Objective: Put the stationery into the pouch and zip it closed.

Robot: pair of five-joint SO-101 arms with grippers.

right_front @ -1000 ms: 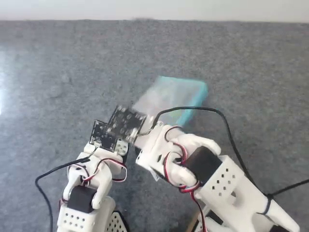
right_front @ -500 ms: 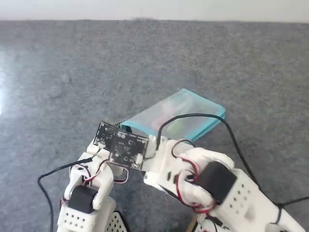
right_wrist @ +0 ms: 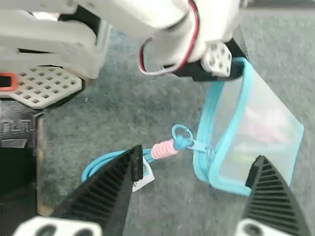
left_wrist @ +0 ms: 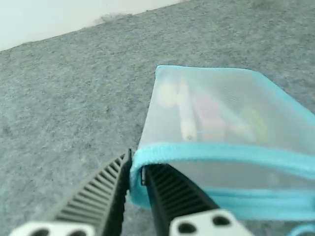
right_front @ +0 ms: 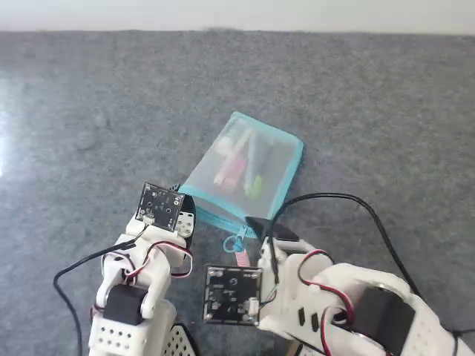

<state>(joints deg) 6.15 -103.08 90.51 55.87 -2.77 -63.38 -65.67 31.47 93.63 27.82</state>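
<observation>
The left gripper (left_wrist: 135, 172) pinches a corner of the pouch (left_wrist: 221, 128). The right gripper (right_wrist: 197, 160) gapes wide over the zip pull (right_wrist: 167, 147), holding nothing.

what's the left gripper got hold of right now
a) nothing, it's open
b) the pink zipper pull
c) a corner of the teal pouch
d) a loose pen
C: in the left wrist view the left gripper is clamped on the teal-edged corner of the pouch. The pink zipper pull lies free, with the right gripper open near it.
</observation>
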